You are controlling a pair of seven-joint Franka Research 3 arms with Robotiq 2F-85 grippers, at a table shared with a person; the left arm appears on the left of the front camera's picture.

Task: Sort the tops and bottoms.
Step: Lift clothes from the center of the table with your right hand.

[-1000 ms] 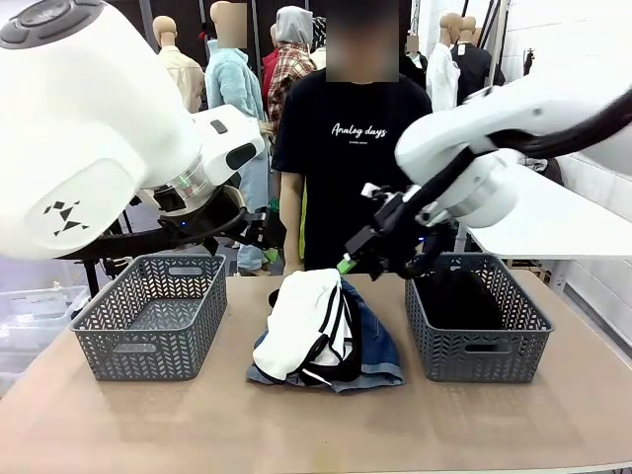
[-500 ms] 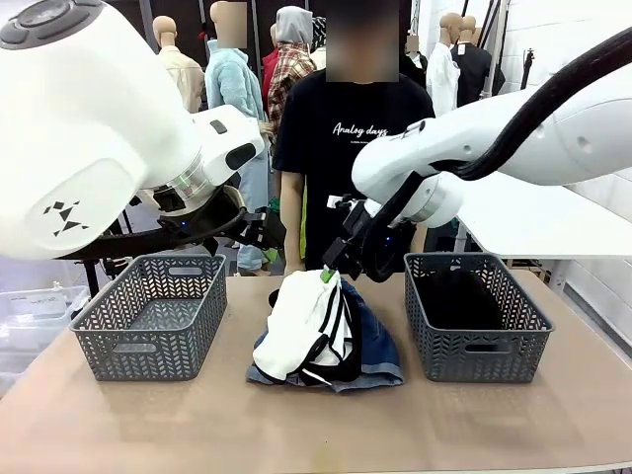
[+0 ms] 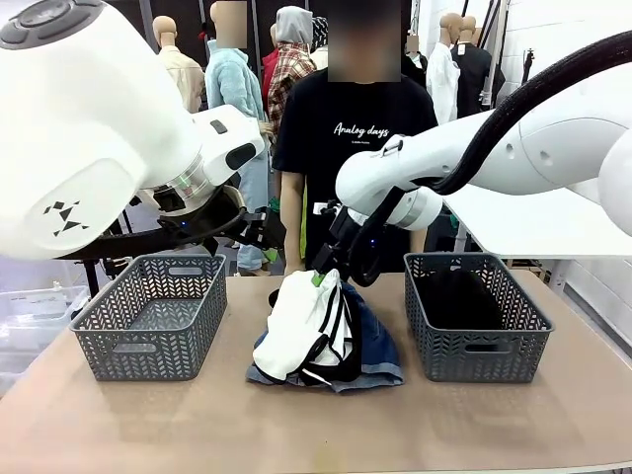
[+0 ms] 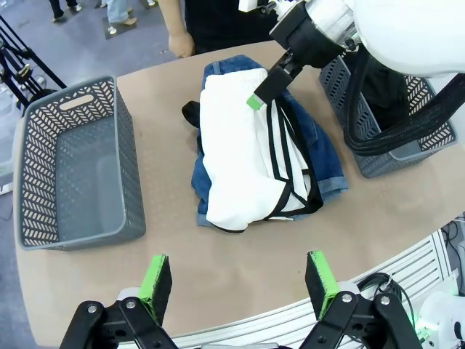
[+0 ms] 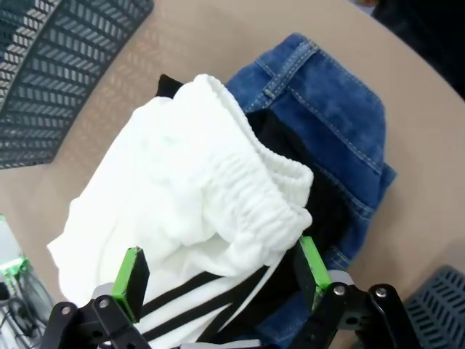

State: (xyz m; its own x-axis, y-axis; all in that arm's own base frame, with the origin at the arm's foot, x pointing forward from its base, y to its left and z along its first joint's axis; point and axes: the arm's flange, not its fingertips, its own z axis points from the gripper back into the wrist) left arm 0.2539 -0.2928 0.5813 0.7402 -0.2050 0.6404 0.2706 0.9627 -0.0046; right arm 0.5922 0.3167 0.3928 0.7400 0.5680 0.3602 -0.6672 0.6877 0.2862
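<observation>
Two baskets, one central pile. Front view: right gripper (image 3: pixel 324 277), jaws apart and holding nothing, tips at the top of a white striped garment (image 3: pixel 304 321) capping the pile; denim bottoms (image 3: pixel 378 344) beneath it; a black top (image 3: pixel 456 301) lies in the right basket (image 3: pixel 474 354); left basket (image 3: pixel 148 357) empty. Left wrist view: left gripper (image 4: pixel 238 285) spread wide, empty, high over the table (image 4: pixel 94 291) near its edge. Right wrist view: pads (image 5: pixel 133 280) straddle the elastic waistband (image 5: pixel 254 193); step judged: pickup of the white piece; next calls for closing on that layer alone; black fabric (image 5: pixel 280 138) under it, top or not unclear; denim count hidden.
</observation>
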